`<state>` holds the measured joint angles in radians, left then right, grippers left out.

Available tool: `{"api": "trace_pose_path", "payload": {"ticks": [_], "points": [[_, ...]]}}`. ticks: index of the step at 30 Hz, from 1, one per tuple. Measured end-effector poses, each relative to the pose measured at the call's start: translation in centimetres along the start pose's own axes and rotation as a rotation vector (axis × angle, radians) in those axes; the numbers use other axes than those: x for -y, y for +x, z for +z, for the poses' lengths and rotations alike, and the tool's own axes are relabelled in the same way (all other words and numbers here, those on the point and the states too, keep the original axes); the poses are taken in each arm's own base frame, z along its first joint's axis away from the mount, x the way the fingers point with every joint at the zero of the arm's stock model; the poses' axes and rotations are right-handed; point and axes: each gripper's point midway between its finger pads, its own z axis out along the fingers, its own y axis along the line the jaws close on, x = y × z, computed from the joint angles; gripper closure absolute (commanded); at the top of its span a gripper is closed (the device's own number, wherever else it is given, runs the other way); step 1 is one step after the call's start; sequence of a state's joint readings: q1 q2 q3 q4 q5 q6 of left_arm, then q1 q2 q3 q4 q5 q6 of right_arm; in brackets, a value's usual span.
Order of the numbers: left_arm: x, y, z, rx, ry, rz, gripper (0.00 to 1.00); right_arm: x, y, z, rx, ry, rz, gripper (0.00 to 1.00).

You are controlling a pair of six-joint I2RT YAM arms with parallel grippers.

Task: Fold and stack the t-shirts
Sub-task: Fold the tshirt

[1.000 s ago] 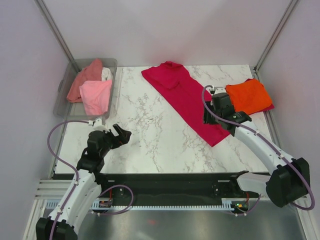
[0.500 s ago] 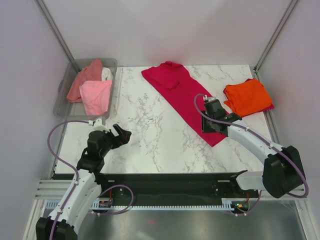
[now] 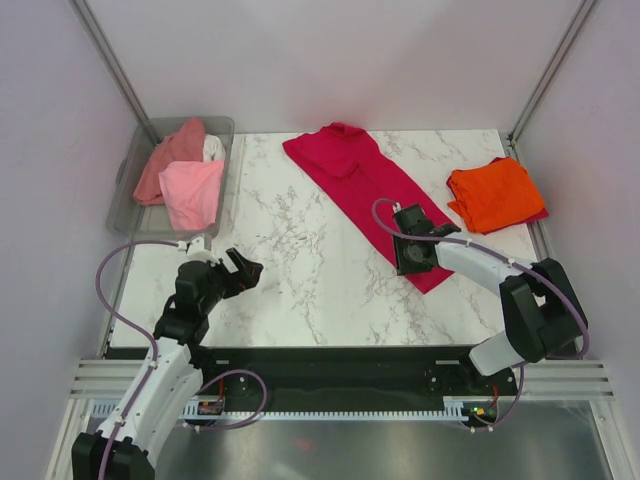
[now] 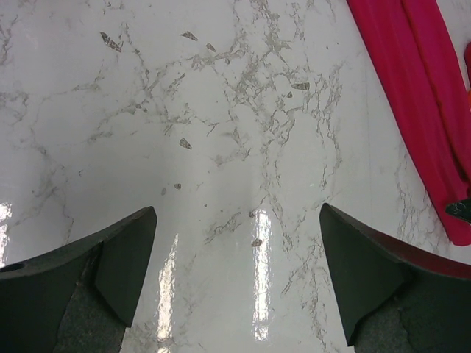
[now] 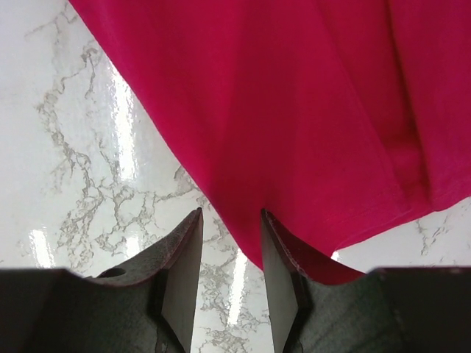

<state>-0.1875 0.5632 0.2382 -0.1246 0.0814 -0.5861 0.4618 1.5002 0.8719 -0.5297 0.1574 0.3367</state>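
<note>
Long folded crimson cotton t-shirt (image 3: 365, 195) lies diagonally on the white marble tabletop (image 3: 300, 270). Right end effector (image 5: 229, 220) is narrow, straddling the shirt's edge near its lower end. Left end effector (image 4: 237, 220) gapes wide over marble.

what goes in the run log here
right end effector: open astride crimson t-shirt edge | left end effector: open | orange t-shirt: folded

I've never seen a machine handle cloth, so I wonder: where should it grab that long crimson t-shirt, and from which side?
Probably its near end, at the long edge bordering bare marble tabletop. The crimson t-shirt lies flat as a narrow strip, so pinching that exposed edge from above suits; the open right gripper straddles it there.
</note>
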Motion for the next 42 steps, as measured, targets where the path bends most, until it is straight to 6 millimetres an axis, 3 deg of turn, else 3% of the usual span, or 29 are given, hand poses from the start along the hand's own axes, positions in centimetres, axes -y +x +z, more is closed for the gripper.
{"api": "trace_pose_path", "payload": {"ticks": [9,10,13,14,18,21,24,26,28,31,33,36,38,39,42], "points": [[-0.1,0.1,0.1,-0.007,-0.004,-0.001,0.0,0.5,1.1,1.8,-0.051,0.051,-0.017,0.59],[-0.1,0.2,0.1,-0.007,-0.005,-0.001,0.0,0.4,0.9,1.9,-0.051,0.051,-0.019,0.62],[-0.1,0.1,0.1,-0.007,-0.004,-0.001,0.0,-0.1,0.5,2.3,-0.049,0.05,-0.024,0.93],[-0.1,0.1,0.1,-0.007,-0.004,-0.001,0.0,-0.2,0.3,2.3,-0.047,0.051,-0.031,0.99],[-0.1,0.1,0.1,-0.007,-0.004,-0.001,0.0,-1.3,0.3,2.3,-0.032,0.063,-0.055,1.0],[-0.1,0.1,0.1,-0.007,-0.004,-0.001,0.0,-4.2,0.8,2.0,-0.009,0.02,-0.073,1.0],[-0.1,0.1,0.1,-0.007,-0.004,-0.001,0.0,-9.8,2.2,1.2,0.014,-0.084,-0.109,1.0],[-0.1,0.1,0.1,-0.006,-0.005,-0.001,0.0,-15.4,3.5,0.4,0.019,-0.192,-0.138,0.79],[-0.1,0.1,0.1,-0.007,-0.005,-0.001,0.0,-21.3,4.7,-0.7,0.019,-0.317,-0.156,0.47],[-0.1,0.1,0.0,-0.005,-0.003,0.0,0.0,-28.5,6.0,-3.4,0.021,-0.494,-0.183,0.41],[0.0,0.0,0.0,0.0,0.0,0.0,0.0,-30.3,5.7,-4.9,0.037,-0.56,-0.177,0.41],[0.2,-0.1,-0.1,0.005,0.01,0.001,0.0,-30.0,4.1,-6.8,0.072,-0.6,-0.141,0.38],[0.4,-0.1,-0.2,0.003,0.019,0.002,0.0,-28.5,2.7,-8.2,0.105,-0.607,-0.102,0.2],[0.5,0.0,-0.2,-0.001,0.026,0.002,0.0,-27.3,2.0,-9.0,0.132,-0.607,-0.078,0.11],[0.7,0.3,-0.2,-0.016,0.039,0.002,0.0,-22.6,0.0,-11.5,0.243,-0.583,0.009,0.03]]}}
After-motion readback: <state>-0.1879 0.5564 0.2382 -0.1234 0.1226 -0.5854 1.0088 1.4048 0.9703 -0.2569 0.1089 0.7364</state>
